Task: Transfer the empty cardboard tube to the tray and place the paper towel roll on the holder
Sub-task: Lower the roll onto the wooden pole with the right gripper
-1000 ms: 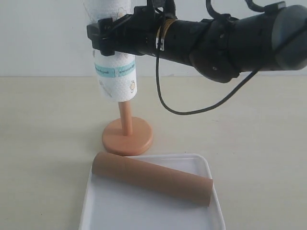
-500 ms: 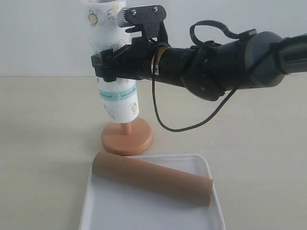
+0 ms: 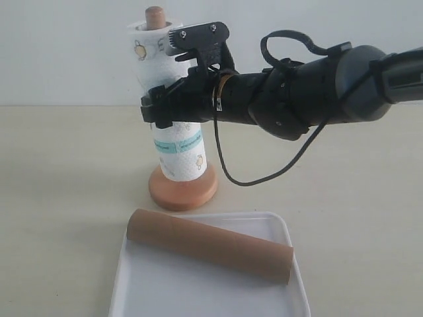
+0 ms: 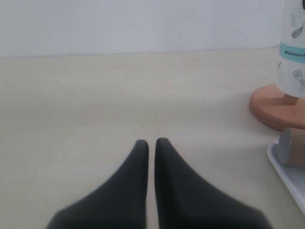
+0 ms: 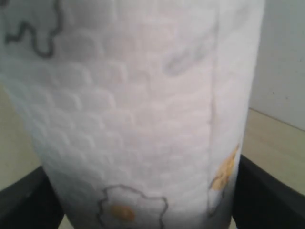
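The paper towel roll (image 3: 180,153) stands threaded over the holder (image 3: 183,193). The post's rounded top shows above the roll, and the roll's lower end hangs just above the disc base. My right gripper (image 3: 173,105) is shut on the roll's middle; in the right wrist view the paper towel roll (image 5: 143,105) fills the picture between my right gripper's (image 5: 143,202) dark fingers (image 5: 269,195). The empty cardboard tube (image 3: 208,244) lies diagonally in the tray (image 3: 142,287). My left gripper (image 4: 151,142) is shut on nothing, low over the table, left of the holder (image 4: 274,109).
The right arm and its looping black cable (image 3: 254,175) reach in from the right above the table. In the left wrist view the tube's end (image 4: 291,148) and the tray's rim (image 4: 286,174) sit at the picture's edge. A pale wall stands behind.
My right gripper has lowered the roll down the post, from hanging high above the base to nearly resting on it; the post's top now pokes out above. Tube and tray unmoved.
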`<state>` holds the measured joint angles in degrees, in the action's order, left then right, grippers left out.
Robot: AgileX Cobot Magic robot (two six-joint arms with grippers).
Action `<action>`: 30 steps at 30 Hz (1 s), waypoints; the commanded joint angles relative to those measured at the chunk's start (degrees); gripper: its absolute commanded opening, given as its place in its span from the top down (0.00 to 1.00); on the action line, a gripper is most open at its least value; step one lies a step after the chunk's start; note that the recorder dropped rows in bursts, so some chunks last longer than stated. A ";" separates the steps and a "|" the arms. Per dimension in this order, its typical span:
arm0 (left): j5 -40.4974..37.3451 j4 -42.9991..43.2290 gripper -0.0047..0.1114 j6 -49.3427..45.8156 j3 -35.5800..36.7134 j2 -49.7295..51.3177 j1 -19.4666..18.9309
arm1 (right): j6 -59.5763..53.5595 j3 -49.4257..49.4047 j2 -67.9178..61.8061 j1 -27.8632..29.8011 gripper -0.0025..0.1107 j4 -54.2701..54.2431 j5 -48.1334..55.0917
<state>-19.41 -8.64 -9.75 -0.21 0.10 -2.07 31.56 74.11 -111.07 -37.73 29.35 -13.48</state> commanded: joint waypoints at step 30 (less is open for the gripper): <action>0.10 0.08 0.92 -0.37 0.21 -0.10 -0.19 | 1.13 0.22 15.39 -0.12 0.10 -0.31 7.80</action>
<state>-19.41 -8.64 -9.75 -0.21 0.10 -2.07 32.31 74.11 -100.21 -37.73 29.22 -7.88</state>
